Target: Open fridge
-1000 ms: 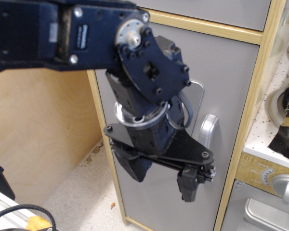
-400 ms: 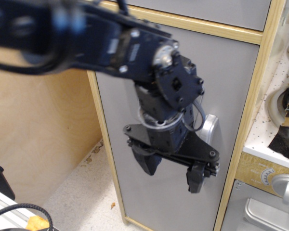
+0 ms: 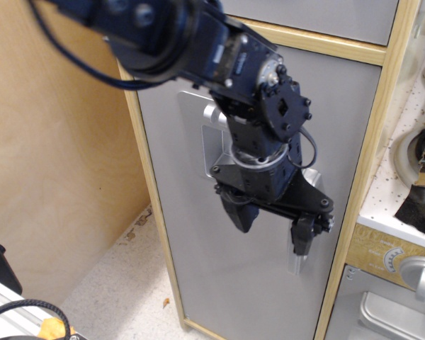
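The fridge door (image 3: pixel 188 248) is a flat grey panel in a light wood frame (image 3: pixel 365 170), and it stands shut, flush with the frame. Its recessed silver dispenser panel (image 3: pixel 197 131) shows at upper left of my wrist. My black gripper (image 3: pixel 270 237) is open in front of the door, fingers pointing down. The right finger (image 3: pixel 302 234) lies over the silver loop handle (image 3: pixel 296 263), whose lower end shows below the fingertip; the left finger (image 3: pixel 241 214) hangs to the handle's left. I cannot tell whether the finger touches the handle. Nothing is gripped.
A short grey panel (image 3: pixel 319 14) sits above the fridge. The grey oven door (image 3: pixel 382 312) with its silver handle (image 3: pixel 419 275) and dial (image 3: pixel 391 261) is at lower right. A wooden wall (image 3: pixel 57 163) stands at left. A metal rail and black cable (image 3: pixel 18 312) lie at lower left.
My arm has swung right and the wrist has moved right across the door. The dispenser panel is now uncovered, and the right finger now lies over the handle. The door has not moved.
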